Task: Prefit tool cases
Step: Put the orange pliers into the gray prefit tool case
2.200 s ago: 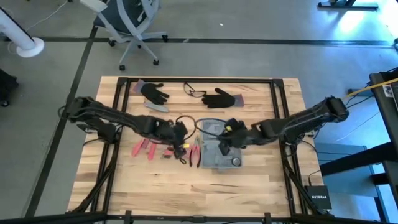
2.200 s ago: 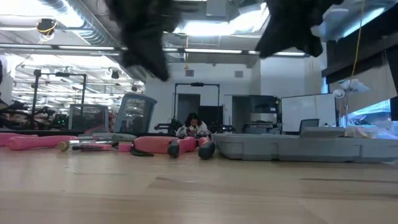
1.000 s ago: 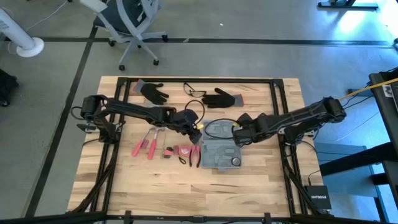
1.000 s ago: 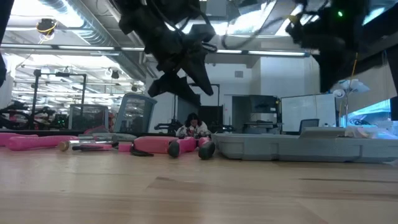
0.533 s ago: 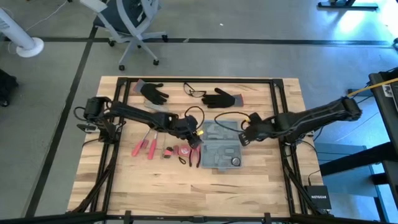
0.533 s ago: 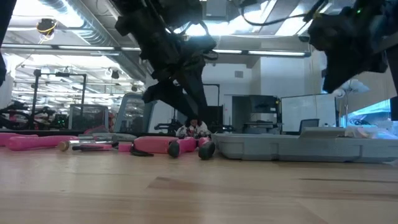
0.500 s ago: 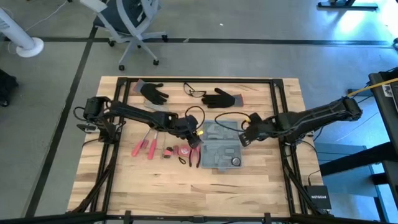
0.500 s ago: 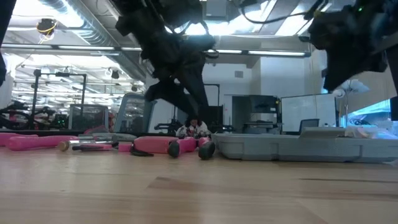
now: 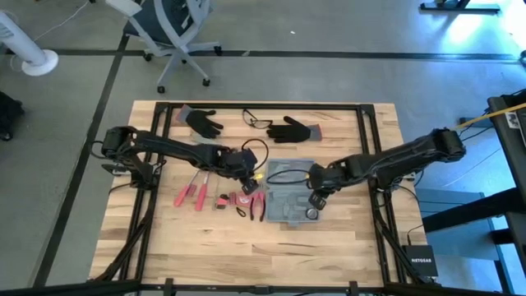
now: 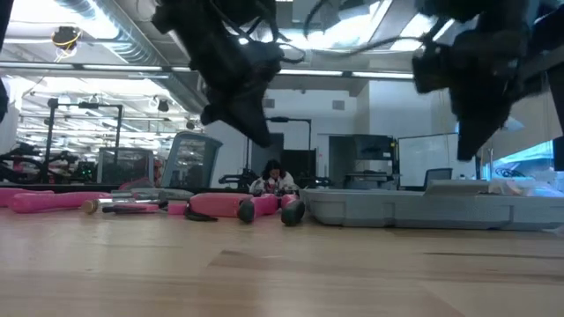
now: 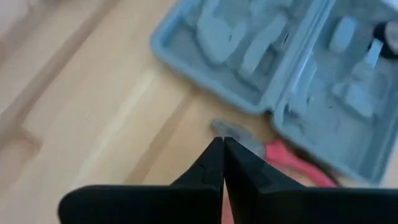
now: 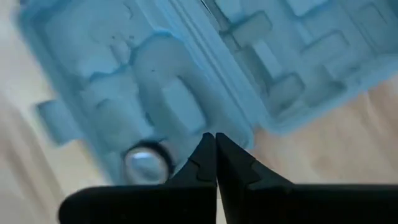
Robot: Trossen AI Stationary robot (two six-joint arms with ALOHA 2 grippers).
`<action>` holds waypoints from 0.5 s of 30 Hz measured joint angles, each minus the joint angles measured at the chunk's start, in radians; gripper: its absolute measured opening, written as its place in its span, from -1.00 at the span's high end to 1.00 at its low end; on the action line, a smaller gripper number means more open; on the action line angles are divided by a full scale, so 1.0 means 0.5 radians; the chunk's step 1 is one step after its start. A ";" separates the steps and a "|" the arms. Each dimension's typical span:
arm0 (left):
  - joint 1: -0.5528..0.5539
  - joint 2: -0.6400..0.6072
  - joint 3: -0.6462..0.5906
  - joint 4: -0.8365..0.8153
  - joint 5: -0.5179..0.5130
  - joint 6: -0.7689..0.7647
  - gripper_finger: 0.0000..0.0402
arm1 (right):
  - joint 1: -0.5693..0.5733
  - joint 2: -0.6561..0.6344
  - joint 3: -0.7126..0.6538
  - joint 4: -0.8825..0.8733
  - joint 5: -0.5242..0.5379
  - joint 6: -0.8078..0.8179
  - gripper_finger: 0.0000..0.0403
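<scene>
Inside open tool case [image 9: 289,197], round tool [image 9: 311,214].

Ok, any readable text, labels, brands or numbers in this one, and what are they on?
"NETGEAR": on the small black box on the table top at its right corner, high view; tiny, only just legible.
Nothing readable on the open tool case, the tools or the gloves.

Overhead, table-level and two close wrist cameras, all sharing the tool case [image 9: 293,194].
</scene>
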 joint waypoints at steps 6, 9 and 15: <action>0.089 0.193 0.000 0.268 -0.056 0.164 1.00 | -0.126 0.223 -0.003 0.143 0.020 -0.191 1.00; 0.125 0.289 -0.004 0.273 -0.041 0.154 1.00 | -0.121 0.271 -0.002 0.215 0.005 -0.346 1.00; 0.147 0.411 -0.003 0.385 0.008 0.203 1.00 | -0.118 0.304 0.001 0.170 0.010 -0.398 1.00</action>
